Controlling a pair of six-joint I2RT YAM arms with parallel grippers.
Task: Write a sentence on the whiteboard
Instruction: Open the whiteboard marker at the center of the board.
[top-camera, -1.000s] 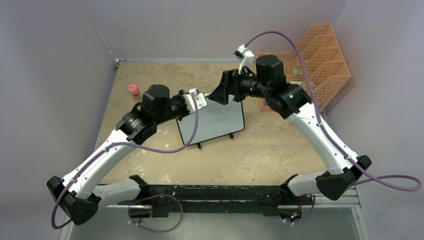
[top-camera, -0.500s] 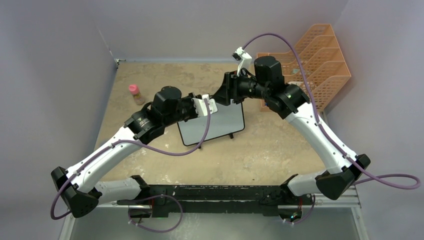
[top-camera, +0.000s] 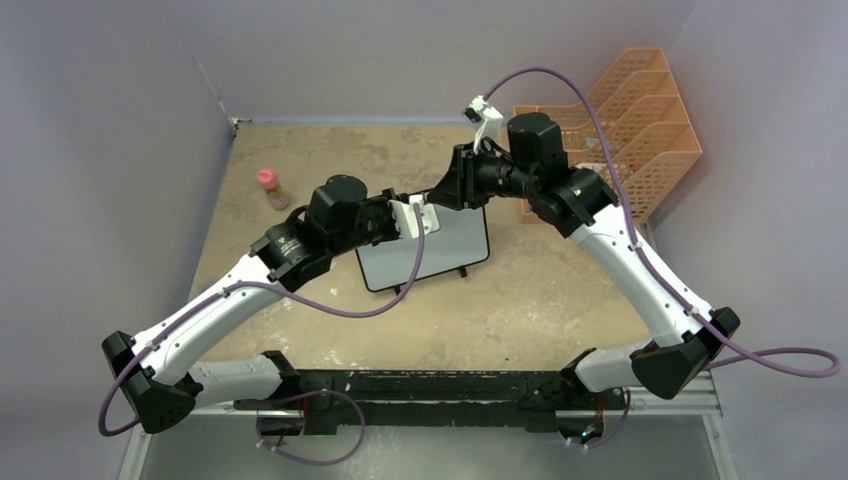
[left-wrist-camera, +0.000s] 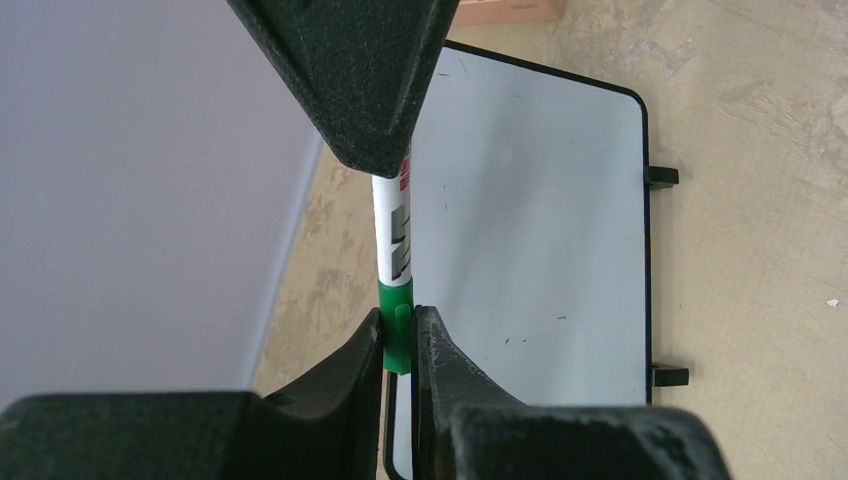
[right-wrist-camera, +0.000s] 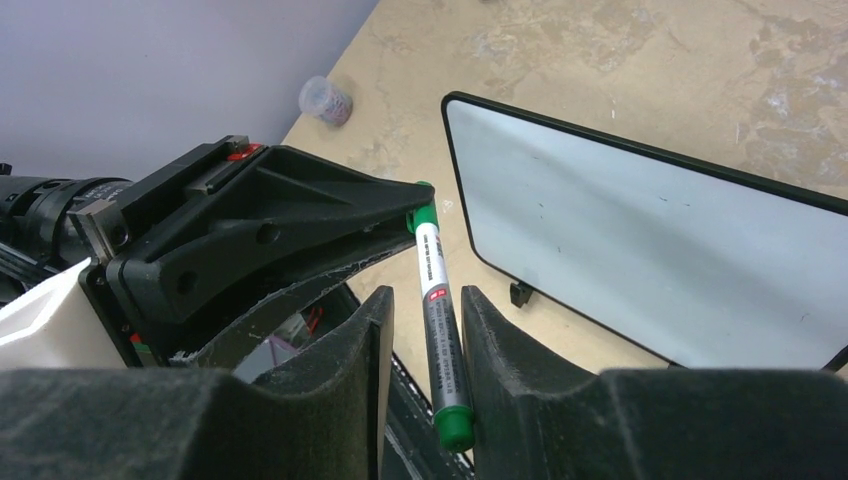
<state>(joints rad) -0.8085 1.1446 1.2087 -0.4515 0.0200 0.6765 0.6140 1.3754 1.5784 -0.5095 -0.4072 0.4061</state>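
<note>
The whiteboard (top-camera: 445, 250) lies flat on the table between the arms, its face blank but for faint specks (left-wrist-camera: 540, 220) (right-wrist-camera: 640, 240). Above its far left edge my two grippers meet tip to tip. A white marker (left-wrist-camera: 393, 225) (right-wrist-camera: 440, 320) with green ends spans between them. My left gripper (left-wrist-camera: 400, 335) (top-camera: 425, 207) is shut on the marker's green cap (left-wrist-camera: 396, 325). My right gripper (right-wrist-camera: 427, 292) (top-camera: 447, 190) has its jaws round the barrel. The barrel rests against one finger, and a gap shows at the other finger (right-wrist-camera: 375, 330).
An orange mesh file rack (top-camera: 640, 120) stands at the back right by the wall. A small pink-capped bottle (top-camera: 270, 187) (right-wrist-camera: 325, 98) stands at the back left. Grey walls close the table on three sides.
My left arm has carried the marker rightwards to the right gripper. The right jaws have narrowed from wide open to close around the barrel.
</note>
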